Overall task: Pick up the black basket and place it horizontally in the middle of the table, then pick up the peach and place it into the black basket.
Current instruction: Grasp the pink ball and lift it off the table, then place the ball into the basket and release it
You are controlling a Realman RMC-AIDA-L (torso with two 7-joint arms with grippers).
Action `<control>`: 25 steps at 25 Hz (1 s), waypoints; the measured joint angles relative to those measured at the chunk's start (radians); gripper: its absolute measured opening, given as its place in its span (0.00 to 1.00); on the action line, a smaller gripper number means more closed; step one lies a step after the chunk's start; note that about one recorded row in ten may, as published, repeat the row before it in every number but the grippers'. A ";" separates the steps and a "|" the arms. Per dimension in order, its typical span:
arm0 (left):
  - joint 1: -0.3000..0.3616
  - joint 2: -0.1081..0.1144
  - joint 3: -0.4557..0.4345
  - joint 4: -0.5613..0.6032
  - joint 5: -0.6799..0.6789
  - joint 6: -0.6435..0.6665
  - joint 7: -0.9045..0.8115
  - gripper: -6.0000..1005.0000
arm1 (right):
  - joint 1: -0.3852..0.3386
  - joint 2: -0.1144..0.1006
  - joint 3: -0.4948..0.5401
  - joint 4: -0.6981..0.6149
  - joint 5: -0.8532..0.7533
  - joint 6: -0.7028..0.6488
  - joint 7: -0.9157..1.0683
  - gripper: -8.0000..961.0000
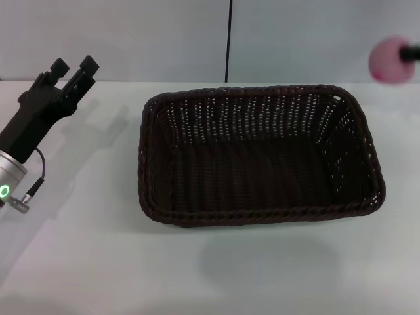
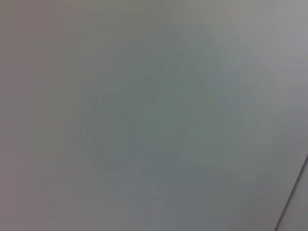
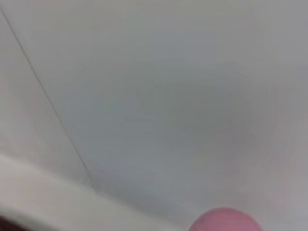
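Our right hand (image 1: 413,54) shows only as a dark tip at the head view's right edge, raised above the far right of the tabletop (image 1: 79,262), and it grips the peach (image 1: 388,60), held in the air beyond the basket's right far corner. We count one peach: a small, round, pink ball, blurred here; in the right wrist view its pink curve (image 3: 224,220) pokes in at the edge against a pale wall. Our left hand (image 1: 74,67) rests low over the left of the tabletop, well apart from the basket, with its two black blocky fingers set wide apart and holding nothing. We count one black basket (image 1: 257,213): rectangular with rounded corners, woven of very dark wicker, braided along the rim, lying lengthwise across the middle of the smooth white tabletop. Light shows through its far wall.
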 joint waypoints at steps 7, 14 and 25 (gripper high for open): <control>-0.001 0.000 0.000 0.000 -0.003 0.000 -0.001 0.77 | -0.056 0.000 -0.057 -0.078 0.349 -0.149 -0.027 0.12; -0.001 0.000 -0.001 0.000 -0.005 -0.001 -0.001 0.76 | 0.026 0.003 -0.256 0.007 0.310 -0.202 -0.032 0.15; 0.002 0.001 -0.013 -0.012 -0.007 -0.006 0.000 0.76 | 0.074 0.016 -0.243 0.092 0.237 -0.171 -0.030 0.23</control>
